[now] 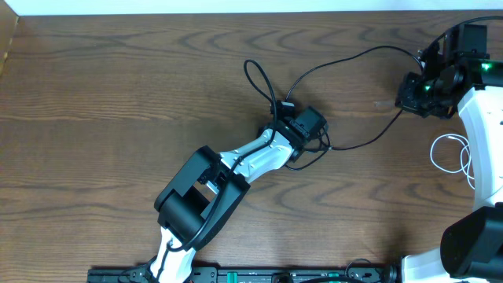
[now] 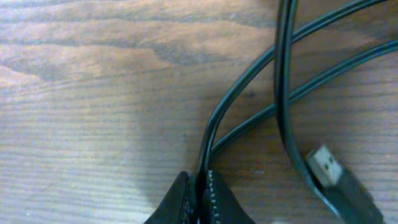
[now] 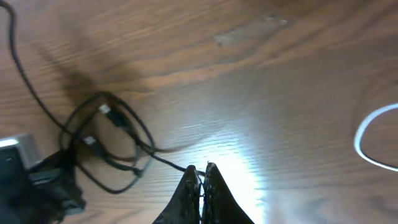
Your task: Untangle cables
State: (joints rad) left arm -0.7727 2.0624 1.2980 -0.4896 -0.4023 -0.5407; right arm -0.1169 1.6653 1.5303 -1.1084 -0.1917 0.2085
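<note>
The left pincer sits near the middle of the bench, its fingers closed tight on one strand of the black cable. In the left wrist view two more black strands cross just beyond the fingertips, and a plug lies flat on the wood to the right. From the tangle two long strands arc off to the right. The right pincer is close to the bench's right side and near the far edge. Its tips are pressed together, with a thin black strand running into them from the tangle. The white cable curls near the right edge, beside the right arm's white body and well apart from the black tangle. Bare wood spreads wide to the left of the tangle and between the two pincers.
</note>
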